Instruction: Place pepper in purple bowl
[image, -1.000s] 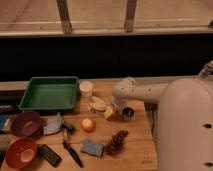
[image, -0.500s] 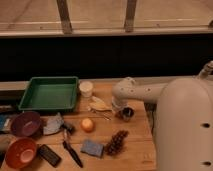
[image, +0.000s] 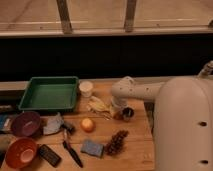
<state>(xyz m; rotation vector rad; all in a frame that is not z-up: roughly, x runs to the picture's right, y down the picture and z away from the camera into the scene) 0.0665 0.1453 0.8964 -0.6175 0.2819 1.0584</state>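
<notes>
The purple bowl (image: 26, 123) sits at the left edge of the wooden table, above the orange-red bowl (image: 21, 151). My gripper (image: 121, 112) hangs from the white arm (image: 137, 91) and is down at the table surface right of centre, far to the right of the purple bowl. A small reddish-orange bit (image: 116, 116) shows at the gripper's tip; it may be the pepper, but I cannot tell whether it is held. A dark round part (image: 128, 114) sits just right of the tip.
A green tray (image: 50, 93) stands at the back left with a white cup (image: 86, 88) beside it. A pale yellow object (image: 98, 105), a round orange fruit (image: 88, 124), a crumpled packet (image: 54, 124), a blue sponge (image: 92, 148), a dark grape bunch (image: 116, 142), a black remote (image: 50, 155) and a black-handled tool (image: 71, 149) lie between gripper and bowls.
</notes>
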